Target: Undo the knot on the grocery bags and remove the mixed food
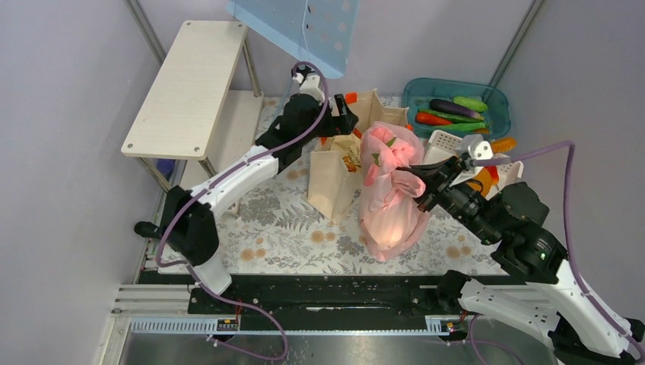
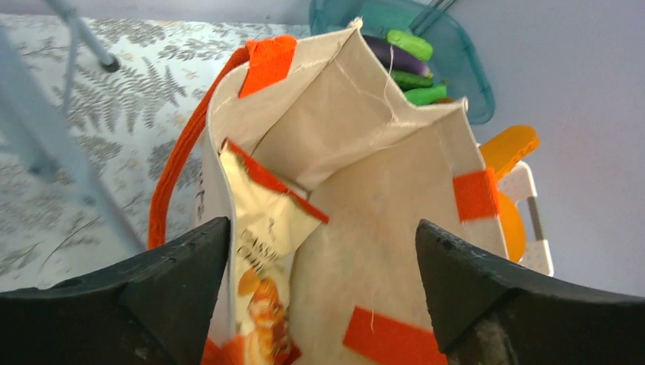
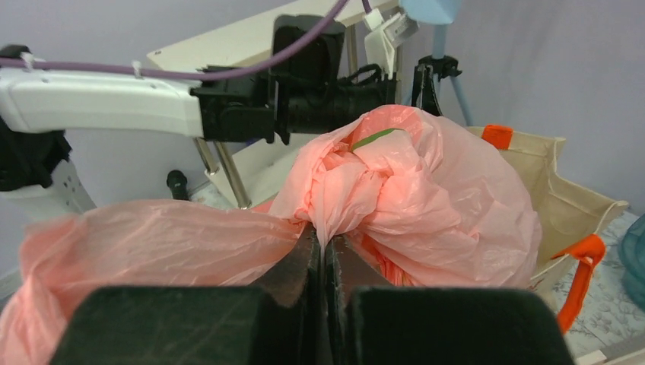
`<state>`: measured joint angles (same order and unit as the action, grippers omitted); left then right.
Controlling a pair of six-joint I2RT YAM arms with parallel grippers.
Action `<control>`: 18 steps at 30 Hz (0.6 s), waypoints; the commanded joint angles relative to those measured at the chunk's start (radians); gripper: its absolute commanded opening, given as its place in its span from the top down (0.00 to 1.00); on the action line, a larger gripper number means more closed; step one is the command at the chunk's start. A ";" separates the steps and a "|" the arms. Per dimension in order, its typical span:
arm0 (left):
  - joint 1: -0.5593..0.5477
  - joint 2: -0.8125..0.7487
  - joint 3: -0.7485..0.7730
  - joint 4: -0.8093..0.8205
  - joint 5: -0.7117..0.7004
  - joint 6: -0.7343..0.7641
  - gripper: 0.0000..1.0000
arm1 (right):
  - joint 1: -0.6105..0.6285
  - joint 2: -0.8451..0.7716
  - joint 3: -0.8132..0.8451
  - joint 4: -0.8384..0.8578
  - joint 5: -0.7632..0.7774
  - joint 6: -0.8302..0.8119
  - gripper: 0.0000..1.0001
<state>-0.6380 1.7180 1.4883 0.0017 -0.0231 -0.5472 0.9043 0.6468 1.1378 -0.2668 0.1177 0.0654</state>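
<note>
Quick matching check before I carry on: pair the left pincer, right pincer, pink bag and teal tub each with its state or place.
1 left pincer
2 right pincer
3 pink bag
4 teal tub

a knotted at the top
b open over the beige tote
c far right, holding toy vegetables
d shut on pink plastic

Pairs: 1-b, 2-d, 3-a, 4-c
</note>
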 commanded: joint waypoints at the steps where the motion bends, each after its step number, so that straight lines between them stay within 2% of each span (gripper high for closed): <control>1: -0.001 -0.262 -0.050 0.008 0.018 0.120 0.04 | 0.004 0.037 0.050 0.046 -0.100 -0.017 1.00; 2: -0.001 -0.302 -0.073 -0.019 0.048 0.132 0.02 | 0.004 0.047 0.053 0.046 -0.113 -0.021 1.00; 7: -0.001 -0.463 -0.148 -0.188 0.114 0.175 0.01 | 0.004 0.104 0.082 0.019 -0.235 -0.033 1.00; 10: -0.001 -0.541 -0.182 -0.342 0.064 0.167 0.01 | 0.003 0.140 0.088 -0.005 -0.374 -0.046 1.00; 13: -0.002 -0.628 -0.231 -0.425 0.033 0.162 0.01 | 0.004 0.195 0.089 -0.013 -0.511 -0.042 1.00; 18: 0.002 -0.714 -0.210 -0.595 0.029 0.208 0.01 | 0.005 0.289 0.098 -0.009 -0.697 -0.029 1.00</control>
<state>-0.6395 1.0462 1.2667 -0.4267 0.0284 -0.3874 0.9043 0.8806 1.1839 -0.3176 -0.3634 0.0410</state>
